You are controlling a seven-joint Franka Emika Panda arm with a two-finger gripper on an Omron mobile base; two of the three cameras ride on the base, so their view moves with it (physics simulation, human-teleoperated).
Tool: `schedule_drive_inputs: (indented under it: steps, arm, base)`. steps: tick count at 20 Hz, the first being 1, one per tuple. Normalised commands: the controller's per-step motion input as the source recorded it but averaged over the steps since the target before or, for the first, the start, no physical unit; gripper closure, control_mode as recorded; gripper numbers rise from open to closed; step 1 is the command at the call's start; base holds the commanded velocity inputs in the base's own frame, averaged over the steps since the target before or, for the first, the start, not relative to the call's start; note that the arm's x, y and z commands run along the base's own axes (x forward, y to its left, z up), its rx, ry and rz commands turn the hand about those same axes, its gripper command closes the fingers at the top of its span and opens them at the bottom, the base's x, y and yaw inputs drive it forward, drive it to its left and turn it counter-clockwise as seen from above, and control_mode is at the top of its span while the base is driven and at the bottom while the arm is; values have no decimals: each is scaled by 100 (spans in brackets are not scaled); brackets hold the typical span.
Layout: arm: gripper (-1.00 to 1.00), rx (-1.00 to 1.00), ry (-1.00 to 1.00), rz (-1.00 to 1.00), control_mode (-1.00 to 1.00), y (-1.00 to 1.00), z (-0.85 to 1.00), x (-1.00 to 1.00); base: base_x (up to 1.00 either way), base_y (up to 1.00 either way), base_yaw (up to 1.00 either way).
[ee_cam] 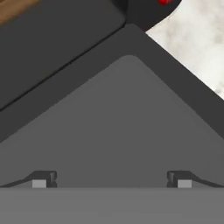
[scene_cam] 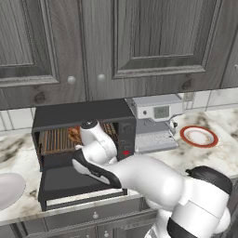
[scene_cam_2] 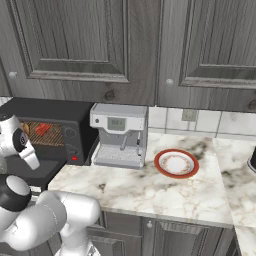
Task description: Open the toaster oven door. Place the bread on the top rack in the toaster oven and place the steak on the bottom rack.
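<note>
Left base view shows the toaster oven standing on the marble counter under dark wooden cabinets. The toaster oven door is folded down flat toward the counter edge, with its dark handle bar along the front. Inside the cavity a coppery-brown rack is visible, and a brownish lump lies on it that may be the bread, though the arm's white wrist covers much of the opening. The arm reaches from the lower right over the lowered door. A silver-white coffee machine stands just beside the oven on its right, and a red-rimmed plate sits farther right. The edge of a pale round dish shows at the far left.

Right base view has the oven at the left, its control panel with dials and a small red light facing forward. Behind the rack wires a bright red chunk, the steak, sits inside the cavity. The coffee machine and the plate stand to the right on the counter.

Hand view looks straight down at the grey inner face of the open door, with a corner of marble at the upper right. The gripper hovers over it, its two dark fingers spread wide apart and holding nothing
</note>
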Motion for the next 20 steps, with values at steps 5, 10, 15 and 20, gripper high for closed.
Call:
schedule_drive_inputs:
  steps: [5, 10, 15, 20]
  arm:
    - [-100, 0, 9, -21, -100, 0, 1, 30]
    - [-100, 0, 6, -19, -100, 0, 0, 29]
    - [-100, 0, 0, -15, -100, 0, 1, 23]
    - [-100, 0, 0, -12, -100, 0, 0, 18]
  base:
    - [0, 0, 0]
    - [0, 0, 0]
    - [0, 0, 0]
    - [0, 0, 0]
